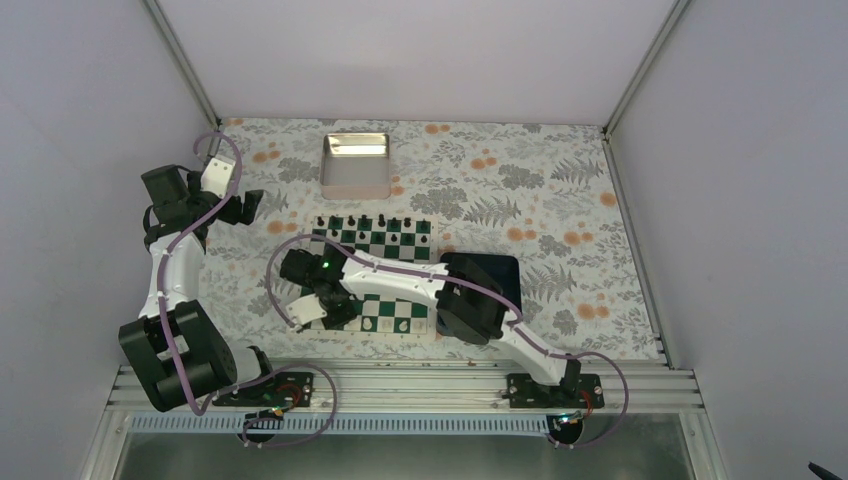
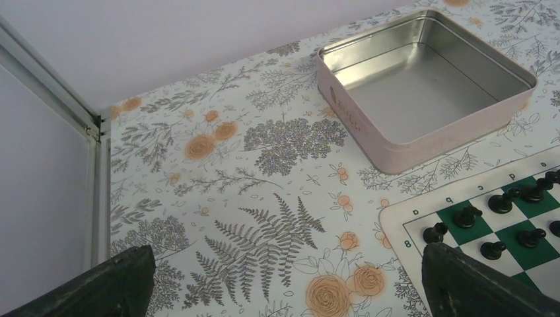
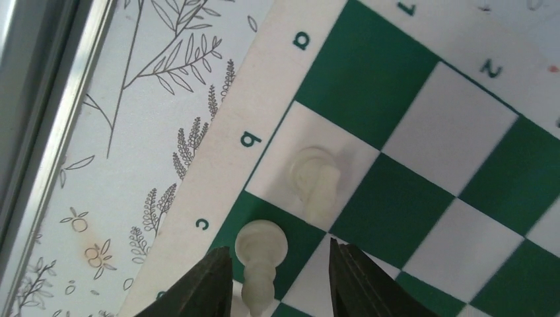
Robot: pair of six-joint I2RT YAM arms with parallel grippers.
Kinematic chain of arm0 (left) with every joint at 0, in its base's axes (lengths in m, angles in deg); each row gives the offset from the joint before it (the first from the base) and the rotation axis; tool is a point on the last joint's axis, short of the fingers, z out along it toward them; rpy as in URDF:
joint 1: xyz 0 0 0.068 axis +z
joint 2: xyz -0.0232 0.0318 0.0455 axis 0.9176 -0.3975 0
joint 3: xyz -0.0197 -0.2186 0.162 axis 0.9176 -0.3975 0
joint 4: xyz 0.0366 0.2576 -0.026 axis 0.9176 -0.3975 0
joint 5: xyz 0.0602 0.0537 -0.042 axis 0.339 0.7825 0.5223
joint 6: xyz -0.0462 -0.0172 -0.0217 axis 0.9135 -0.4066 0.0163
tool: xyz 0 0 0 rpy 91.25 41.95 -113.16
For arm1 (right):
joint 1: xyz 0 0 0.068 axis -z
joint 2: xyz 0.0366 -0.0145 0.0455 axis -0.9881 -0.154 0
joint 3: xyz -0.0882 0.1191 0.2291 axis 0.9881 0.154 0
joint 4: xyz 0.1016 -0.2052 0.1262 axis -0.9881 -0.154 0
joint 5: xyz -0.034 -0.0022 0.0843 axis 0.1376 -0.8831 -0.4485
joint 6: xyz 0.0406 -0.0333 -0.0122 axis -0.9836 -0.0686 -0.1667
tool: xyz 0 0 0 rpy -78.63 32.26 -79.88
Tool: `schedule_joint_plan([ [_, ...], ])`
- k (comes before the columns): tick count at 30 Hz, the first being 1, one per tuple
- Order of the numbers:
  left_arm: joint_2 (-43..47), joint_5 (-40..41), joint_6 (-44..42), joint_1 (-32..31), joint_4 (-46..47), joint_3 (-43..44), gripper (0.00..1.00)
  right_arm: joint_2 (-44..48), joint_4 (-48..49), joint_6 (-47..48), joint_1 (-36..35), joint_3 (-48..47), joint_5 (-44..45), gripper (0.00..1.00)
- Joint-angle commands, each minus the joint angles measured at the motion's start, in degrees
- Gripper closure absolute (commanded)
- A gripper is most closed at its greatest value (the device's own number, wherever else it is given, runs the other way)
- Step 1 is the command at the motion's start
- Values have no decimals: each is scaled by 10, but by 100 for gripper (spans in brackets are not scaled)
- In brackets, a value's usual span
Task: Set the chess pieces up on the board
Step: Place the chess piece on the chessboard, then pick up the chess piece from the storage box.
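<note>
In the right wrist view a small white chess piece (image 3: 261, 247) stands on a green square by the letter c at the rim of the board (image 3: 409, 198). My right gripper (image 3: 280, 277) is open around it, with a gap on each side of the piece. A second white piece (image 3: 317, 175) stands on the neighbouring white square by the letter b. From above, the right gripper (image 1: 335, 312) is low over the near left part of the board (image 1: 400, 240). My left gripper (image 1: 250, 205) hangs wide open over the cloth, left of the board (image 2: 422, 214), holding nothing.
Black pieces (image 2: 467, 214) stand in rows along the board's far edge. An empty metal tin (image 2: 422, 92) (image 1: 356, 165) sits behind the board. A dark blue tray (image 1: 495, 270) lies right of the board, partly under the right arm. The metal rail (image 3: 39, 132) runs close by.
</note>
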Motion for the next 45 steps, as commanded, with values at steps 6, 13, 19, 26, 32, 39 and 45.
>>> schedule_joint_plan([
  [6, 10, -14, 4, -1, 10, -4, 0, 132, -21, -21, 12, -11, 27, 58],
  [13, 10, -10, 5, -1, 11, -6, 0, 261, -42, -51, 95, 83, 56, 57],
  [19, 10, -7, 6, -1, 12, -4, 0, 357, -2, -54, 240, 256, 46, 57],
  [26, 5, -3, 8, -1, 13, -2, 0, 405, 53, -59, 316, 401, 33, 57],
  [32, 9, 2, 8, -1, 10, -2, 0, 408, 65, -57, 347, 455, 19, 59],
  [39, 7, 5, 8, -1, 9, -3, 0, 397, 64, -56, 350, 477, -26, 60],
  [45, 5, 5, 8, -1, 7, 1, 0, 390, 66, -54, 349, 495, -55, 62],
])
